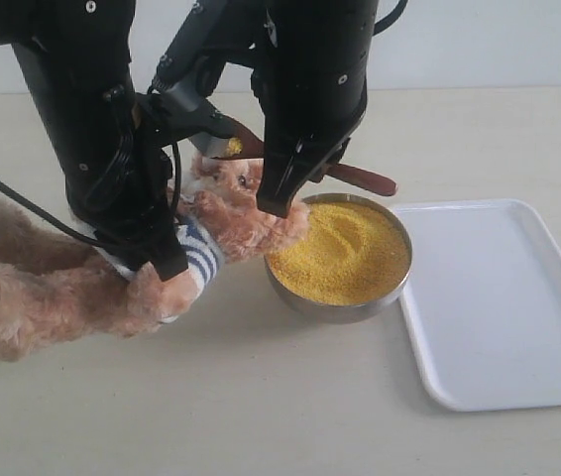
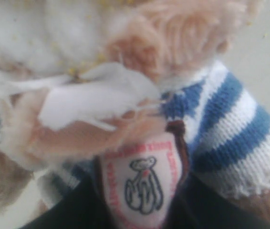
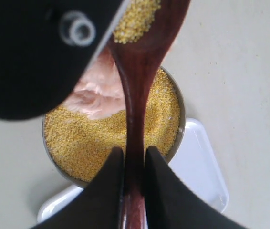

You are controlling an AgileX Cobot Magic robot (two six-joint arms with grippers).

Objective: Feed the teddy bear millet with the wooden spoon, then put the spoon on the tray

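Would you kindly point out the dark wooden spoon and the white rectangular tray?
dark wooden spoon (image 3: 134, 107), right wrist view, on its handle.
white rectangular tray (image 1: 499, 297), exterior view, on its bare floor.

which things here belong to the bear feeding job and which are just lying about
In the job: teddy bear, millet, metal bowl, wooden spoon, tray.
Lying about: nothing I can see; only the table under them.

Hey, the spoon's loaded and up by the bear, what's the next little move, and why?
Probably ease the spoon down toward the face of the bear. The right end effector grips the handle, millet sits on the spoon, and it hangs just above the face.
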